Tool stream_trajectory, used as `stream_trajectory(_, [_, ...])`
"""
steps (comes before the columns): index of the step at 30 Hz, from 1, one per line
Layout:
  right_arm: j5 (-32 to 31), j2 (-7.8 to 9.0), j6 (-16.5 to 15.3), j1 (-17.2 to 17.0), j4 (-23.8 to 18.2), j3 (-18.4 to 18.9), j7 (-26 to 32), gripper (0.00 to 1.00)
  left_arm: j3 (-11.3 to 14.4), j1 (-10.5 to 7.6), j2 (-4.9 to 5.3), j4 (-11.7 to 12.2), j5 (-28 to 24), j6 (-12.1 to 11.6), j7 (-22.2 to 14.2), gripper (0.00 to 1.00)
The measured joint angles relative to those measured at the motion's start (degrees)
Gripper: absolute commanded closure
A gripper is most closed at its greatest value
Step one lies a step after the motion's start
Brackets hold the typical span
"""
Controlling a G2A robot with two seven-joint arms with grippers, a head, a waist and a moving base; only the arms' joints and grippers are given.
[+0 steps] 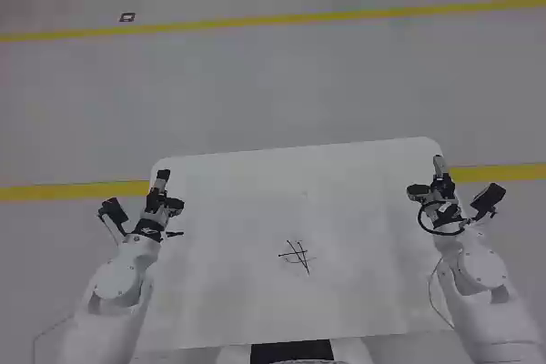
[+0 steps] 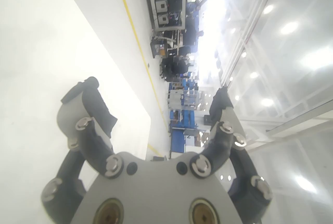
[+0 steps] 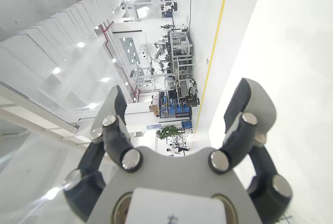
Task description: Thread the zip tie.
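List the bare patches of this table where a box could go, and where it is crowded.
Bare: the far half of the table, between the left gripper and right gripper; also the near strips either side of the zip ties. Crowded only at those ties.

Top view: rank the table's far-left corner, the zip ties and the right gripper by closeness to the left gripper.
1. Table's far-left corner, right beside the left gripper.
2. Zip ties, lying crossed near the table's middle.
3. Right gripper, at the table's opposite edge.

One table (image 1: 346,182), two tools (image 1: 162,177) (image 1: 439,165), and crossed zip ties (image 1: 298,256) too thin to count.
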Motion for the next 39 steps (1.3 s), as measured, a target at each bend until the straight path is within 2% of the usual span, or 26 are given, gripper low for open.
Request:
stream_trajectory(1, [0.00,0.00,0.00,0.00,0.00,0.00,0.00,0.00,-0.02,0.01,0.01,0.02,0.66,-0.01,-0.09,0.00])
stream_trajectory(2, [0.00,0.00,0.00,0.00,0.00,0.00,0.00,0.00,-0.03,0.01,0.01,0.03,0.41,-0.03,-0.06,0.22])
stream_trajectory(3, [0.00,0.00,0.00,0.00,0.00,0.00,0.00,0.00,-0.04,0.01,0.01,0.03,-0.37,-0.04,0.01,0.22])
stream_trajectory(4, [0.00,0.00,0.00,0.00,0.00,0.00,0.00,0.22,-0.04,0.01,0.00,0.03,-0.70,-0.05,0.04,0.00])
stream_trajectory(5, [0.00,0.00,0.00,0.00,0.00,0.00,0.00,0.00,-0.04,0.00,0.00,0.03,-0.81,-0.05,0.05,0.00])
stream_trajectory(6, [0.00,0.00,0.00,0.00,0.00,0.00,0.00,0.22,-0.04,0.00,0.00,0.03,-0.81,-0.05,0.05,0.22])
stream_trajectory(7, [0.00,0.00,0.00,0.00,0.00,0.00,0.00,0.22,-0.04,0.00,0.00,0.03,-0.81,-0.05,0.05,0.22])
stream_trajectory(8, [0.00,0.00,0.00,0.00,0.00,0.00,0.00,0.00,-0.04,0.00,0.00,0.03,-0.81,-0.05,0.06,0.00])
stream_trajectory(9, [0.00,0.00,0.00,0.00,0.00,0.00,0.00,0.00,-0.04,0.00,0.00,0.03,-0.81,-0.05,0.06,0.22])
stream_trajectory(10, [0.00,0.00,0.00,0.00,0.00,0.00,0.00,0.00,-0.04,0.00,0.00,0.02,-0.81,-0.05,0.06,0.22])
stream_trajectory(11, [0.00,0.00,0.00,0.00,0.00,0.00,0.00,0.00,-0.04,0.00,0.00,0.02,-0.81,-0.05,0.06,0.00])
stream_trajectory(14, [0.00,0.00,0.00,0.00,0.00,0.00,0.00,0.00,0.34,-0.25,0.02,-0.39,-0.45,-0.18,-0.31,0.00])
stream_trajectory(16, [0.00,0.00,0.00,0.00,0.00,0.00,0.00,0.00,2.70,-1.31,0.06,-2.36,2.08,-0.36,-3.54,0.00])
stream_trajectory(19, [0.00,0.00,0.00,0.00,0.00,0.00,0.00,0.00,5.60,-2.52,0.13,-3.49,5.58,-0.36,-7.92,0.00])
stream_trajectory(25, [0.00,0.00,0.00,0.00,0.00,0.00,0.00,0.00,10.69,-4.00,0.34,-3.03,13.61,0.45,-13.59,0.00])
stream_trajectory(27, [0.00,0.00,0.00,0.00,0.00,0.00,0.00,0.00,10.96,-4.06,0.44,-2.72,14.95,-0.70,-14.38,0.00])
stream_trajectory(37, [0.00,0.00,0.00,0.00,0.00,0.00,0.00,0.00,10.91,-4.07,0.46,-2.75,14.92,-0.73,-14.32,0.00])
stream_trajectory(39, [0.00,0.00,0.00,0.00,0.00,0.00,0.00,0.00,11.50,-4.83,0.80,-3.63,16.42,-1.96,-15.76,0.00])
